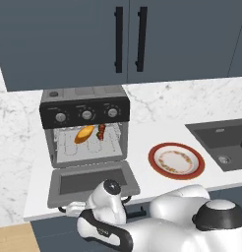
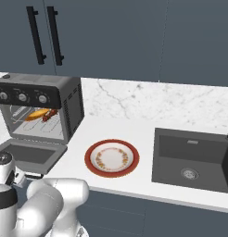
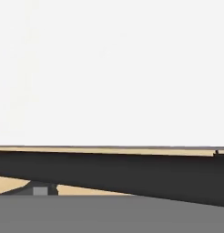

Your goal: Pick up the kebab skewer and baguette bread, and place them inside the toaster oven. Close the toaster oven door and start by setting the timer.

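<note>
The toaster oven (image 1: 85,129) stands on the counter at the left, with its door (image 1: 92,183) dropped flat toward me. On the wire rack inside lie the baguette bread (image 1: 84,134) and, just to its right, the kebab skewer (image 1: 101,131); both also show in the right base view, baguette bread (image 2: 34,114) and kebab skewer (image 2: 50,115). My gripper (image 1: 69,209) hangs low at the door's front edge, by the black bar handle, open and empty. Close in the hand view, a dark bar (image 3: 109,175) runs across under a white surface.
A red-rimmed plate (image 1: 176,160) lies on the white counter to the right of the oven. Farther right is a dark sink (image 2: 192,159). Dark cabinets with black handles (image 1: 129,38) hang above. My own arm fills the space in front of the counter edge.
</note>
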